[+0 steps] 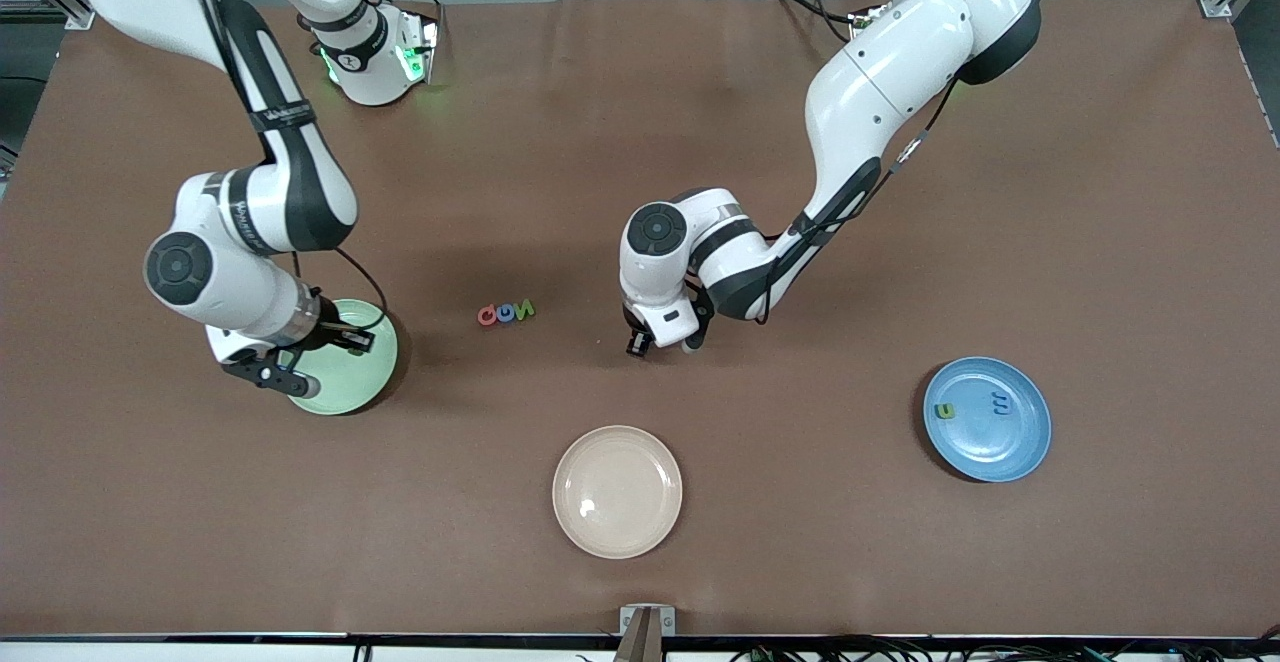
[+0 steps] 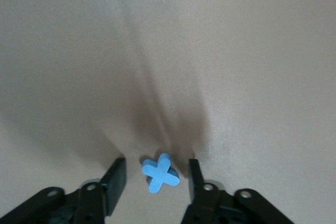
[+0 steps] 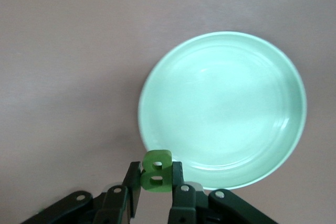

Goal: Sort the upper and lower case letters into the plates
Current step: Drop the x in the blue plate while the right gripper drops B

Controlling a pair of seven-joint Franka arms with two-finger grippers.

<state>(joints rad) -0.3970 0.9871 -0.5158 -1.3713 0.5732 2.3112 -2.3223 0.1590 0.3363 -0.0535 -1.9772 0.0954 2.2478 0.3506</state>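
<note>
The pale mint green plate (image 1: 350,367) lies at the right arm's end of the table and shows empty in the right wrist view (image 3: 226,108). My right gripper (image 3: 156,179) is shut on a green letter B (image 3: 156,172) over the plate's rim; in the front view it (image 1: 290,372) hangs there. The mid blue plate (image 1: 990,442) at the left arm's end holds a green letter (image 1: 944,410) and a blue letter (image 1: 1001,403). My left gripper (image 2: 156,174) is open, low over the table, with a blue letter x (image 2: 160,173) lying between its fingers; in the front view it (image 1: 662,342) is mid-table. Red, blue and green letters (image 1: 506,313) lie in a row.
An empty cream-beige plate (image 1: 617,491) lies nearest the front camera, mid-table. The brown table cover (image 1: 800,542) spreads around everything.
</note>
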